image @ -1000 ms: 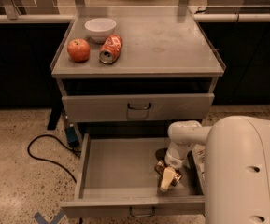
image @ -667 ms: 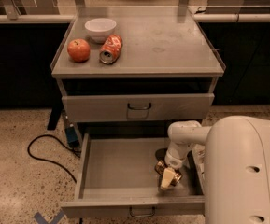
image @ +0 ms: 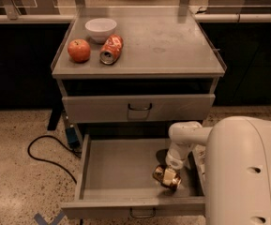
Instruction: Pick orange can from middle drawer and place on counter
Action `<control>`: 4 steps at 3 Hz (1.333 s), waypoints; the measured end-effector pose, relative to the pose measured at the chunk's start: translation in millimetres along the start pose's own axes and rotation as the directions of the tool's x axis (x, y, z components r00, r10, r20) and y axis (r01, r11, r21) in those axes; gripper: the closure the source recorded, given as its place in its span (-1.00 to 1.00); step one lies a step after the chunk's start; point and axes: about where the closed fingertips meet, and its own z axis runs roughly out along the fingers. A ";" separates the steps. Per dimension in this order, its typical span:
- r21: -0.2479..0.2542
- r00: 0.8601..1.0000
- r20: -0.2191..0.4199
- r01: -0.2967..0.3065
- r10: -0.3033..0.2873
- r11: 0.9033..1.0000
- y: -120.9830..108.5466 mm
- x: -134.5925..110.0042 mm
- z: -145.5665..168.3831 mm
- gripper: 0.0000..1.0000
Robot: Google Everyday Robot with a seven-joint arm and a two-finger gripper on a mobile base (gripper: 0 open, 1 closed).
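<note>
The orange can (image: 162, 175), dark brownish-gold and shiny, lies on its side in the front right part of the open middle drawer (image: 84, 168). My gripper (image: 170, 177) reaches down from the white arm (image: 184, 137) into the drawer and sits right on the can, covering part of it. The can rests low on the drawer floor. The counter (image: 172, 41) is the grey cart top above the drawers.
On the counter's left stand a white bowl (image: 101, 28), a red apple (image: 79, 50) and a bright orange-and-white can (image: 111, 49) on its side. The upper drawer (image: 139, 108) is closed. A black cable (image: 46, 153) lies on the floor at the left. My white body fills the lower right.
</note>
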 end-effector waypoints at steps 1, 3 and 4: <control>0.000 1.000 0.000 0.000 0.000 1.000 0.0 0.0 0.0 0.76; 0.082 0.995 0.061 0.075 -0.080 0.994 26.3 -10.5 -57.5 1.00; 0.211 0.983 0.104 0.130 -0.154 0.969 58.1 -13.3 -115.8 1.00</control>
